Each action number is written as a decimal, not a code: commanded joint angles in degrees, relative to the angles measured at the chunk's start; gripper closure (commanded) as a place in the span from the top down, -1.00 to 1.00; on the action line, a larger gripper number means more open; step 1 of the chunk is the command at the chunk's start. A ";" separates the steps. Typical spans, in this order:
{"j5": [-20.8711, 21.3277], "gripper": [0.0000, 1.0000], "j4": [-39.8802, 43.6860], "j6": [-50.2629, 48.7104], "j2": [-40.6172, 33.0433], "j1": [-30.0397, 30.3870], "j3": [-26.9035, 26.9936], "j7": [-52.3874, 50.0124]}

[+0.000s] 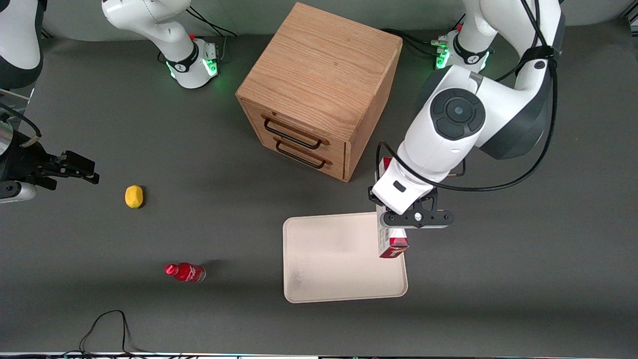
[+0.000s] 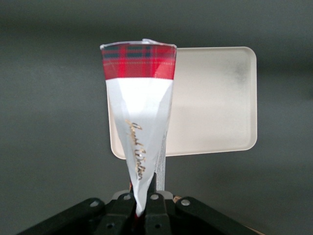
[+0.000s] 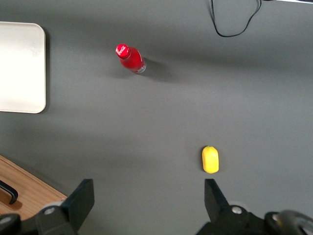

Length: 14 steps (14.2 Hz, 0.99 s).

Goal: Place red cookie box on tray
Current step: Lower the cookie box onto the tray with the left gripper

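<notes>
The red cookie box is held level in my left gripper, above the tray's edge toward the working arm's end. In the left wrist view the box shows a white face with gold script and a red tartan end, pinched between the shut fingers; the gripper holds it above the table. The cream-white tray lies flat on the grey table, nearer the front camera than the cabinet; it also shows in the left wrist view and the right wrist view. The tray holds nothing.
A wooden drawer cabinet stands farther from the front camera than the tray. A small red bottle and a yellow lemon lie toward the parked arm's end. A black cable loops near the table's front edge.
</notes>
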 commanded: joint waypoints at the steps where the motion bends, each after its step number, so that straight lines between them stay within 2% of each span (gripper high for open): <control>1: 0.79 -1.00 2.50 -0.35 4.18 0.06 0.22 0.95; 4: 1.84 -1.00 2.41 1.49 7.87 0.67 0.49 -2.90; 9: 5.35 -1.00 -3.04 11.24 12.71 1.90 0.49 -3.71; 14: 5.71 -1.00 -3.31 16.79 17.46 1.99 0.58 -3.71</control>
